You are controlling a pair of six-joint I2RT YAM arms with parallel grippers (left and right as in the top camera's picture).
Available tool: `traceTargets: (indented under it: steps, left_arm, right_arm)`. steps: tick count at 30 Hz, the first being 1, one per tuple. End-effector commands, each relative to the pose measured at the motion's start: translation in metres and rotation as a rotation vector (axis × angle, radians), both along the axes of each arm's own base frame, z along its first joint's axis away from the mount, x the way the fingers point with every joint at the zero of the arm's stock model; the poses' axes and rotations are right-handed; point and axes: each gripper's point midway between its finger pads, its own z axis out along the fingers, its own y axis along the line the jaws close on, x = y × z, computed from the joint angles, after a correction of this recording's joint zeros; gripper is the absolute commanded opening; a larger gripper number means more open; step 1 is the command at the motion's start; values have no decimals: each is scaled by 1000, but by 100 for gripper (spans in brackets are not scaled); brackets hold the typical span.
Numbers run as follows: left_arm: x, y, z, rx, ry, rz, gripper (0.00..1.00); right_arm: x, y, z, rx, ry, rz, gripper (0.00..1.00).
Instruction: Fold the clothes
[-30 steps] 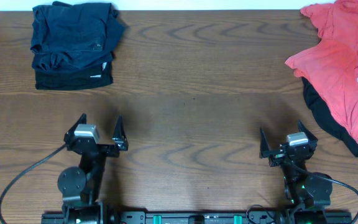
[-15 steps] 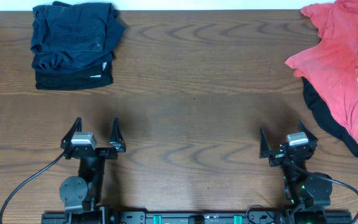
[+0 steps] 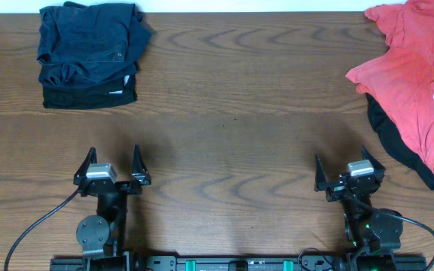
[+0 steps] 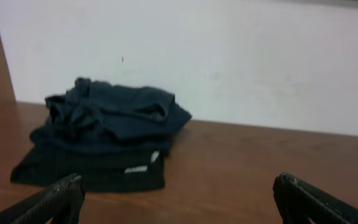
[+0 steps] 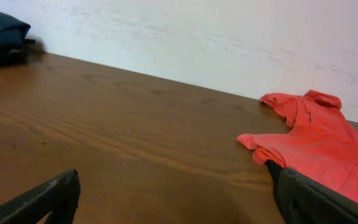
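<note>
A pile of folded dark navy clothes (image 3: 89, 51) lies at the far left of the table; in the left wrist view (image 4: 107, 134) it rests on a folded black piece. A crumpled coral-red T-shirt (image 3: 417, 83) lies at the far right over a black piece (image 3: 398, 143); the T-shirt also shows in the right wrist view (image 5: 316, 146). My left gripper (image 3: 112, 167) is open and empty near the front edge, well short of the navy pile; its fingers show at the bottom of the left wrist view (image 4: 179, 202). My right gripper (image 3: 349, 172) is open and empty, left of the T-shirt; it also shows in the right wrist view (image 5: 179, 199).
The wooden table (image 3: 232, 113) runs back to a white wall (image 4: 229, 56). Cables trail from both grippers at the front edge.
My left arm has drawn back toward the front edge and slightly left. The right arm and the clothes have not moved.
</note>
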Motion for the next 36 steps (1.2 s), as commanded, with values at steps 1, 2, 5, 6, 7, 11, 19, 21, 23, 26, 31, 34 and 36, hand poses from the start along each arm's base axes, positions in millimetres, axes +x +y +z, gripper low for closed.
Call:
traceTargets:
  steps: [1, 2, 5, 6, 7, 11, 19, 21, 23, 26, 31, 34, 36]
  left_arm:
    - [0, 2, -8, -7, 29, 12, 98]
    - [0, 2, -13, -9, 50, 12, 98]
    - [-1, 2, -27, -13, 107, 12, 98]
    - [-1, 1, -33, -16, 131, 11, 98]
    - [-2, 1, -38, -17, 152, 11, 98]
    - [-3, 2, -46, -18, 186, 17, 98]
    - [-3, -5, -46, -16, 183, -13, 98]
    - [-3, -7, -46, -15, 183, -19, 98]
    - [-3, -7, -46, -15, 183, -19, 98]
    - [-3, -7, -46, -15, 183, -19, 98]
    - [-3, -7, -46, -15, 185, -19, 98]
    - [-3, -7, -46, -15, 185, -19, 98]
    - [-3, -7, -46, -15, 185, -19, 98]
  right_arm:
    - [0, 3, -2, -7, 5, 13, 99]
    - [0, 3, -2, -7, 5, 13, 99]
    - [0, 3, -2, -7, 4, 13, 99]
    - [0, 3, -2, -7, 5, 13, 99]
    - [0, 3, -2, -7, 4, 13, 99]
    - [0, 3, -2, -7, 5, 13, 99]
    - [0, 3, -2, -7, 4, 13, 99]
    - [0, 3, -2, -7, 4, 13, 99]
    - [0, 3, -2, -7, 5, 13, 99]
    - [0, 3, -2, -7, 5, 13, 99]
    - [0, 3, -2, -7, 5, 13, 99]
    - [0, 3, -2, -7, 4, 13, 99]
    - [0, 3, -2, -7, 5, 13, 99]
